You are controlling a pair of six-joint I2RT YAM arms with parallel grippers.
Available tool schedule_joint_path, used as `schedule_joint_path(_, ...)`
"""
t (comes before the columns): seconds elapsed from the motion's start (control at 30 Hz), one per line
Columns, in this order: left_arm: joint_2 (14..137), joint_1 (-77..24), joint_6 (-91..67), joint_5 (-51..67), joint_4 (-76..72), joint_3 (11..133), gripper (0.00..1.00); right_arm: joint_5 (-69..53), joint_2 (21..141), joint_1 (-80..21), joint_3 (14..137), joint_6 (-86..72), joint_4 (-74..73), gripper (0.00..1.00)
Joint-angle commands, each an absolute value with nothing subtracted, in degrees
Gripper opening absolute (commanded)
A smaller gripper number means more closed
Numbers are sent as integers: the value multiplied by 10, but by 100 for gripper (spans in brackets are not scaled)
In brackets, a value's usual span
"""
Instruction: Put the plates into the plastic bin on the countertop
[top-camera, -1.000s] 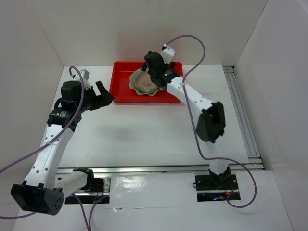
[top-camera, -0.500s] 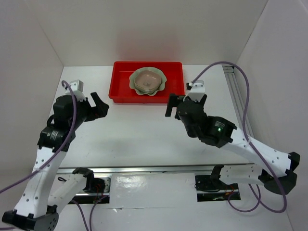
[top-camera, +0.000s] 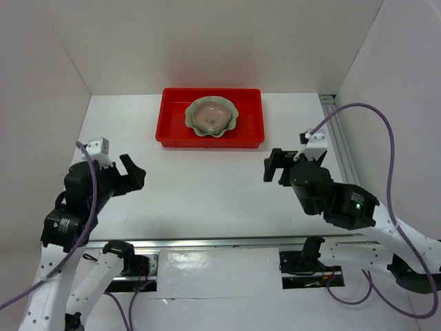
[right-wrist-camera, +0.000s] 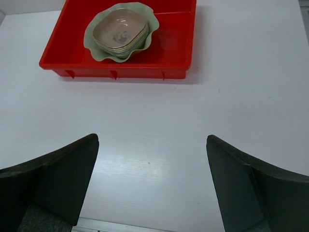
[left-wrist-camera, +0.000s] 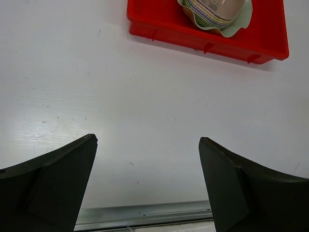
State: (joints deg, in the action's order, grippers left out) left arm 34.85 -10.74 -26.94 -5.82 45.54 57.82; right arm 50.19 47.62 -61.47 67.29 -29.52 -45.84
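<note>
The red plastic bin (top-camera: pixel 172 124) stands at the back of the white countertop (top-camera: pixel 207 179). In it lies the large pale green scalloped dish (top-camera: pixel 231 110) with a stack of small rounded-square dishes (top-camera: pixel 210 117) nested inside, a brown one on top. The bin (right-wrist-camera: pixel 174 53) and the stack (right-wrist-camera: pixel 119 29) also show in the right wrist view, and the bin (left-wrist-camera: pixel 164 24) in the left wrist view. My left gripper (top-camera: pixel 131 174) is open and empty at the near left. My right gripper (top-camera: pixel 279 165) is open and empty at the near right.
White walls enclose the countertop on three sides. A metal rail (top-camera: pixel 348 165) runs along the right edge, and another rail (top-camera: pixel 227 243) lies along the near edge. Purple cables loop from both arms.
My right arm has pulled back from over the bin to the near right, leaving the stack in the bin. My left arm has drawn back toward the near edge.
</note>
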Motion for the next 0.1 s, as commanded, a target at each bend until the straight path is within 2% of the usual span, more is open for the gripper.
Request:
schedule_joint_path(0.0, 340, -112, -256, -68, 457, 579, 100, 517, 440, -619, 670, -296, -487, 99)
schedule_joint_path(0.07, 346, -112, -256, -68, 457, 579, 100, 517, 432, -619, 670, -296, -495, 99)
